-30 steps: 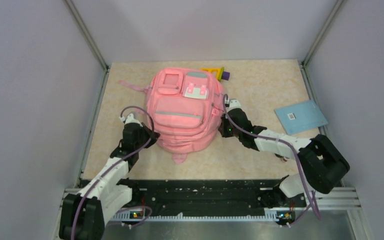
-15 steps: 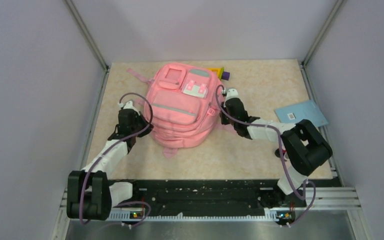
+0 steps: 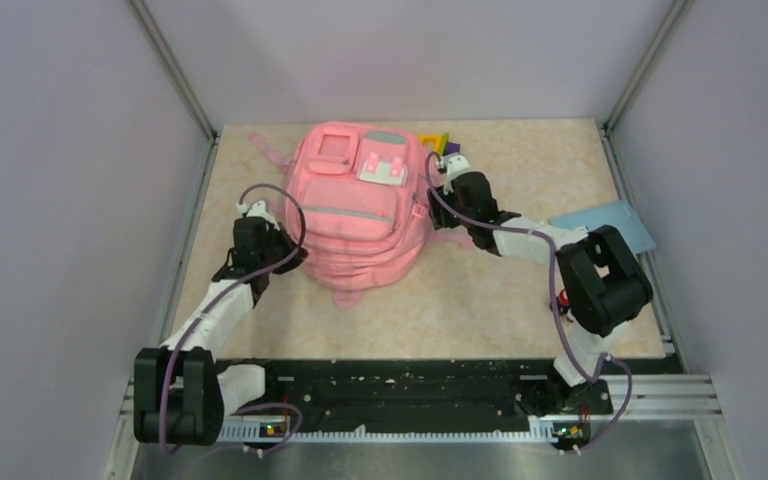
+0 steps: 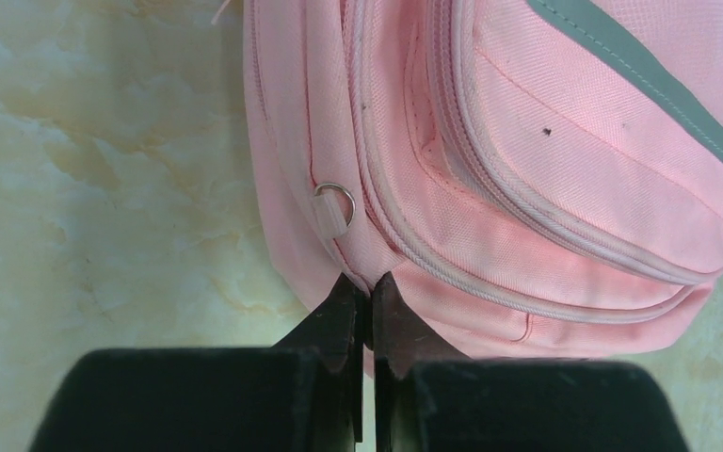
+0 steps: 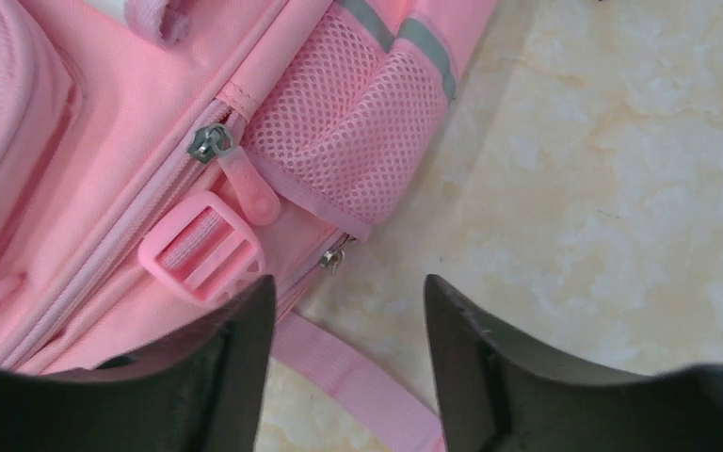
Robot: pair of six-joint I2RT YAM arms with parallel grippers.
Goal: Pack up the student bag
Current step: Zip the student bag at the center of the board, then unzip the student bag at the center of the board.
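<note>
- On the pale table (image 3: 520, 300), toward its far edge, the pink student bag (image 3: 355, 215) lies flat with its front pockets up. Held at one side only, it could swing round under a pull rather than come open.
- Blue booklet (image 3: 620, 218), near the right wall, is partly hidden by the right arm's elbow. A careless sweep of that arm may knock it farther off.
- Left claw (image 4: 369, 282) is closed tight, pinching the bag's lower side seam. So thin a bite of cloth could slip free under a tug.
- Right claw (image 5: 346, 284) stands partly open and holds nothing, poised over the bag's right side. Closing there risks catching the loose strap (image 5: 358, 377) or the buckle (image 5: 202, 250).
- Small coloured shapes (image 3: 438, 143), tucked behind the bag, could be shoved to the back wall.
- Zip pull (image 5: 209, 143), beside the mesh pocket (image 5: 348, 141), is a small target and easily missed.
</note>
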